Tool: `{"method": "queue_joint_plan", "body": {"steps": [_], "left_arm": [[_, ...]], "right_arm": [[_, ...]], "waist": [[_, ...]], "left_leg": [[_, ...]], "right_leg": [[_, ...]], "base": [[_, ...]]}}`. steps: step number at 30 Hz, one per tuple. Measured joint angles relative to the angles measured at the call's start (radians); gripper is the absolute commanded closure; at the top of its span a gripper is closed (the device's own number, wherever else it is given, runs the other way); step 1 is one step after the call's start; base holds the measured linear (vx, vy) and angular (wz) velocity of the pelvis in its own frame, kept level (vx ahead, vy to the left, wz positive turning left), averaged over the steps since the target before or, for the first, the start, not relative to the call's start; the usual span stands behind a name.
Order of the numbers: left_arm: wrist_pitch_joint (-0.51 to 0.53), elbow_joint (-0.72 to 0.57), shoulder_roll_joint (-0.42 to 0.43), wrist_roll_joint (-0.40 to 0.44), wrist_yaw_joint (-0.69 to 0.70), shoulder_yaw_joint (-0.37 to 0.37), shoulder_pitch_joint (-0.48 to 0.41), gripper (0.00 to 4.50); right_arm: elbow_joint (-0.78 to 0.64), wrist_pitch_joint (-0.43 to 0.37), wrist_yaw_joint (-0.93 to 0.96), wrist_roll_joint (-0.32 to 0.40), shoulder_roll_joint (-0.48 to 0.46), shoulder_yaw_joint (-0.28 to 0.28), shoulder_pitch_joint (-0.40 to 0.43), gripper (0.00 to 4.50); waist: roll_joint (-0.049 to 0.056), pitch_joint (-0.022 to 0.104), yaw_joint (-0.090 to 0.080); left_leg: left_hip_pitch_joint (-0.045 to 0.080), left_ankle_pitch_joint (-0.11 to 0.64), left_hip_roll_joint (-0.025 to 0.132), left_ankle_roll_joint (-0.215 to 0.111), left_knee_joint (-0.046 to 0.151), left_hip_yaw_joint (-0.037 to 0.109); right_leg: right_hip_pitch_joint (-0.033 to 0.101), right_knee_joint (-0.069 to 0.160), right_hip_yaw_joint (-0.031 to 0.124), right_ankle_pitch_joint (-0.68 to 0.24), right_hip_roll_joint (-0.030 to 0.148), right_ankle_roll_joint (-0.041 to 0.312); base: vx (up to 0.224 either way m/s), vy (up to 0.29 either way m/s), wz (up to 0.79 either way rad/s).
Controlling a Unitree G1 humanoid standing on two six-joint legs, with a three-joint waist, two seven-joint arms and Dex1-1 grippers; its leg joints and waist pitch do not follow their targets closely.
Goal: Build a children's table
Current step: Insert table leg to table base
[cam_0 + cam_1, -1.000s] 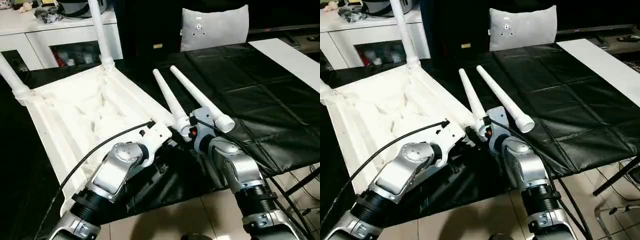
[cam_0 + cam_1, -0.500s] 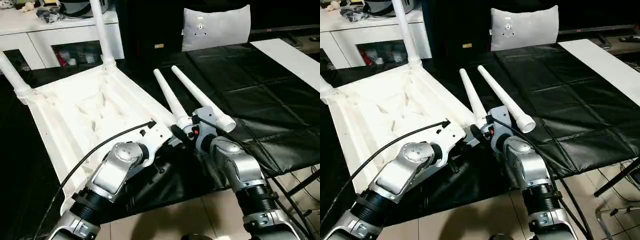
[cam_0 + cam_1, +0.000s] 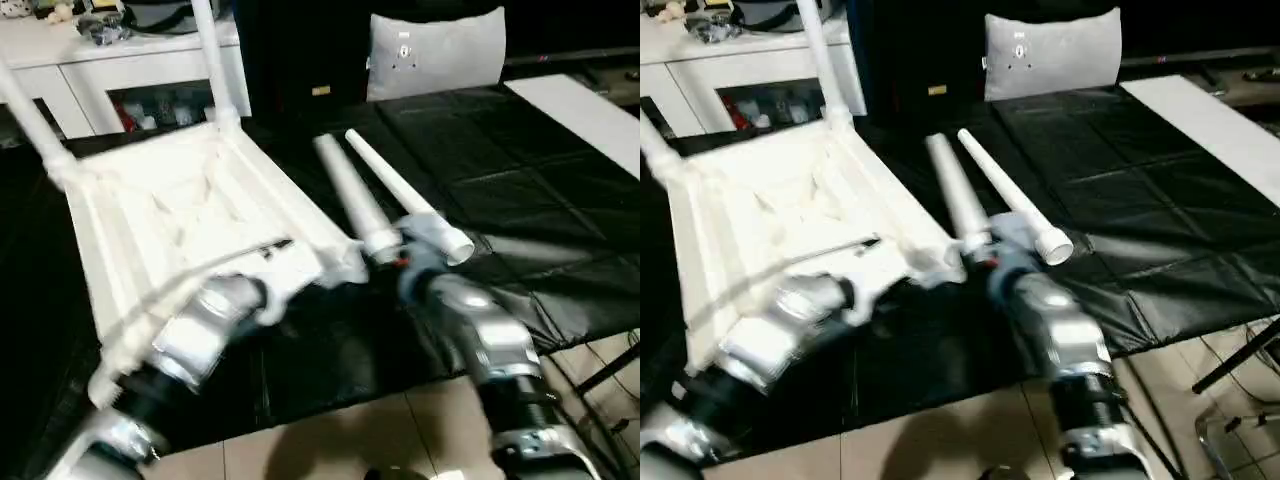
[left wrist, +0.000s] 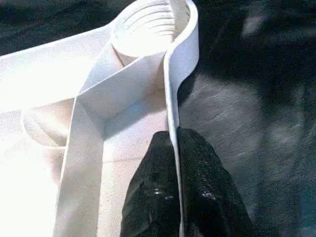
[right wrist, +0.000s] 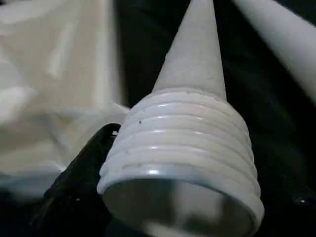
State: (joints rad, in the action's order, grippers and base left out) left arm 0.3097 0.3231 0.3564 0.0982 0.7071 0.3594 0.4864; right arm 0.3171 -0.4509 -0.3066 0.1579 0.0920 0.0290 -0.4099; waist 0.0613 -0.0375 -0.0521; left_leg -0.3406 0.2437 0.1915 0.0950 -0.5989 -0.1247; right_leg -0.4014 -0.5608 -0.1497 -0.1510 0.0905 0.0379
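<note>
The table top (image 3: 190, 215) lies upside down on the black cover (image 3: 520, 190), ribbed underside up, with two legs (image 3: 212, 65) already standing in the far corner sockets. The left gripper (image 4: 174, 190) is pinched tight on the thin side rim of the top, one finger inside the rim and one outside, with an empty threaded corner socket (image 4: 145, 27) just ahead of its fingertips; that hold looks meant to steady or shift the top so the socket stays reachable. Right beside this corner, the right gripper (image 3: 400, 262) is at the threaded end of a loose leg (image 5: 190, 133), one black finger (image 5: 81, 168) lying against the threads; the leg is clamped. A second loose leg (image 3: 405, 200) lies just beyond it, nearly parallel. Next, probably, the leg must be lifted and stood into the socket. The top's near corner sits close to the table edge, so room toward the robot is slim; beyond the right gripper the cover is open, with a grey cushion (image 3: 435, 50) well behind.
</note>
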Motion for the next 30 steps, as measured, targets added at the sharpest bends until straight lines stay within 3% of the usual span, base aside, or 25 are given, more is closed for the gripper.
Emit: {"method": "queue_joint_plan", "body": {"steps": [3,4,7,11,16,19,22,26,30], "left_arm": [[-0.044,0.056,0.016,-0.010,0.021,-0.013,0.030,4.50],[-0.056,0.083,0.019,-0.023,0.036,-0.024,0.042,3.94],[-0.081,0.120,0.038,-0.037,0.066,-0.032,0.062,3.94],[-0.100,0.136,0.039,-0.057,0.077,-0.063,0.069,3.54],[-0.089,0.131,0.006,-0.151,0.077,-0.162,0.080,3.09],[-0.037,0.120,-0.056,-0.253,0.073,-0.243,0.101,3.05],[0.027,0.087,-0.112,-0.355,0.047,-0.323,0.124,2.70],[0.174,0.109,-0.223,-0.520,-0.100,-0.493,0.215,2.44],[0.253,0.150,-0.271,-0.593,-0.204,-0.571,0.236,2.15]], "right_arm": [[-0.001,0.042,0.003,0.024,-0.004,0.033,0.011,1.52],[-0.007,0.058,0.000,0.042,-0.007,0.044,0.012,1.53],[-0.038,0.102,-0.008,0.049,-0.005,0.055,0.013,1.53],[-0.039,0.143,-0.017,0.050,0.000,0.066,0.024,1.56],[-0.062,0.204,-0.068,0.050,-0.002,0.049,0.058,1.58],[-0.078,0.265,-0.095,0.057,-0.011,0.040,0.058,1.59],[-0.082,0.302,-0.117,0.069,-0.022,0.035,0.058,1.62],[-0.083,0.345,-0.139,0.076,-0.035,0.020,0.060,1.66],[-0.085,0.357,-0.146,0.076,-0.040,0.017,0.060,1.70]], "waist": [[0.014,-0.007,-0.002],[0.017,-0.007,-0.001],[0.026,-0.008,0.000],[0.029,-0.009,0.008],[0.034,-0.011,0.022],[0.034,-0.011,0.035],[0.034,-0.011,0.043],[0.034,-0.011,0.058],[0.034,-0.011,0.058]], "left_leg": [[-0.003,-0.002,0.000,-0.004,0.000,0.000],[-0.005,-0.003,0.000,-0.004,0.000,0.000],[-0.009,-0.003,0.001,-0.004,-0.002,0.001],[-0.009,-0.003,0.000,-0.005,-0.004,0.001],[-0.008,-0.003,0.000,-0.004,-0.010,0.001],[-0.008,-0.005,0.000,-0.004,-0.010,0.001],[-0.008,-0.006,0.000,-0.005,-0.010,0.001],[-0.009,-0.006,0.000,-0.005,-0.011,0.001],[-0.010,-0.006,0.000,-0.006,-0.011,0.001]], "right_leg": [[-0.003,-0.001,0.000,0.001,0.000,0.001],[-0.005,-0.002,-0.001,0.001,0.000,0.001],[-0.009,-0.005,-0.001,0.000,0.000,0.002],[-0.009,-0.011,-0.001,-0.003,0.001,0.002],[-0.009,-0.016,0.000,-0.003,0.001,0.003],[-0.009,-0.016,0.000,-0.003,0.002,0.002],[-0.009,-0.017,0.000,-0.001,0.002,0.005],[-0.009,-0.017,0.000,-0.001,0.002,0.005],[-0.009,-0.016,-0.001,-0.002,0.002,0.004]], "base": [[0.000,0.000,0.00],[0.000,0.000,0.00],[0.000,0.000,0.00],[0.000,0.000,0.00],[0.000,0.000,0.00],[0.000,0.000,0.00],[0.000,0.000,0.00],[0.000,0.000,0.00],[0.000,0.000,0.00]]}}
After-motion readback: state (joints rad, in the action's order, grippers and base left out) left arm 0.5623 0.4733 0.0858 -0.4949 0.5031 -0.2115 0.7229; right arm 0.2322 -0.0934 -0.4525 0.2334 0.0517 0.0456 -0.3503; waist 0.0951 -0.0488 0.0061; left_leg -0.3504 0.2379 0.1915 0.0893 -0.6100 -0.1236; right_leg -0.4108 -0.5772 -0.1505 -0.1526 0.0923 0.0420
